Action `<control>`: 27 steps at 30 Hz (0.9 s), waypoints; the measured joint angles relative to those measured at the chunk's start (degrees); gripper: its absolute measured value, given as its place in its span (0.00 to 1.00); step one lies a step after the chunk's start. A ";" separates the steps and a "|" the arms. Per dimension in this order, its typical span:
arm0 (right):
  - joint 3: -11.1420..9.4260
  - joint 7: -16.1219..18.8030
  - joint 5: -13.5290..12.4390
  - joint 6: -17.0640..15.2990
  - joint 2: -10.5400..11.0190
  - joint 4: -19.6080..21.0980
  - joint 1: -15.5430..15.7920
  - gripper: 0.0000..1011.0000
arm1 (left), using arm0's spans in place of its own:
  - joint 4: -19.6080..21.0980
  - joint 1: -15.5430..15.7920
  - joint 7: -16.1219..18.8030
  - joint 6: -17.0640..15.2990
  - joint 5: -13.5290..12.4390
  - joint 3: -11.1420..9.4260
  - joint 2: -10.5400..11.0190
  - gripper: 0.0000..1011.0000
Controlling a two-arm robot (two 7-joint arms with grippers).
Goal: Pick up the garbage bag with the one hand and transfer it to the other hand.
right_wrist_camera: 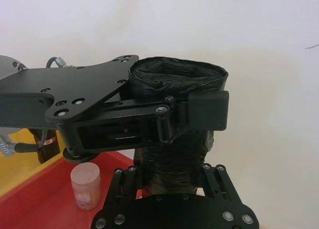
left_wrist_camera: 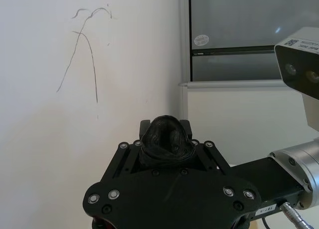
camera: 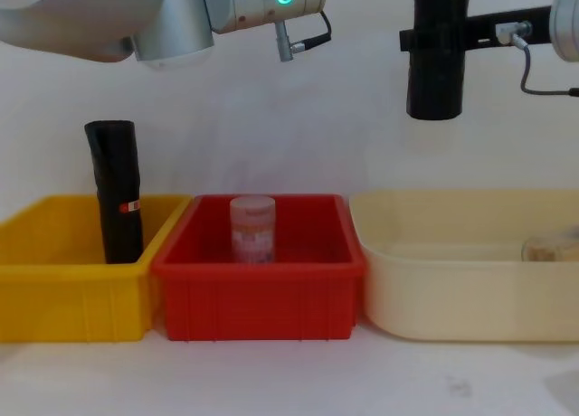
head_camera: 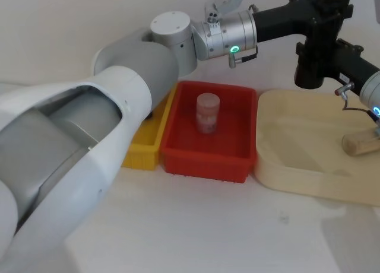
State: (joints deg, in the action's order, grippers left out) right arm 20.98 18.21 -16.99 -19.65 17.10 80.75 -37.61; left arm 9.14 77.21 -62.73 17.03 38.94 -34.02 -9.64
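The garbage bag point(head_camera: 309, 68), a black matte roll, hangs upright in the air above the left part of the beige tray. My left gripper point(head_camera: 314, 21), on the green-ringed arm, is shut on its upper end; the roll's crumpled end point(left_wrist_camera: 167, 139) shows between its fingers. My right gripper point(head_camera: 317, 50), on the blue-ringed arm, reaches in from the right and is shut on the roll just below. In the right wrist view the garbage bag point(right_wrist_camera: 174, 159) sits between my right fingers, with a left pad point(right_wrist_camera: 209, 109) pressed on it higher up. From the chest, the garbage bag point(camera: 434, 72) hangs below the right gripper point(camera: 439, 41).
A yellow bin point(camera: 54, 289) at the left holds another black roll point(camera: 118, 190) with a red-white label. The red bin point(camera: 262, 298) holds a pinkish jar point(camera: 252, 226). A wide beige tray point(camera: 452, 298) at the right holds a small tan object point(head_camera: 359, 143).
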 joint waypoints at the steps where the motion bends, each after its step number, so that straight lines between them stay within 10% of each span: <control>1: 0.00 0.01 0.01 0.01 -0.01 -0.01 -0.01 0.54 | 0.00 0.00 0.00 0.00 0.00 0.00 0.00 0.32; 27: -2.41 -4.53 1.43 0.04 -0.80 0.20 1.31 0.54 | 0.00 0.00 0.00 0.00 0.00 0.00 0.00 0.99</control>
State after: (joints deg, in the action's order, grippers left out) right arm 18.57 13.69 -15.55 -19.61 16.30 80.94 -36.30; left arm 9.14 77.21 -62.74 17.03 38.94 -34.03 -9.64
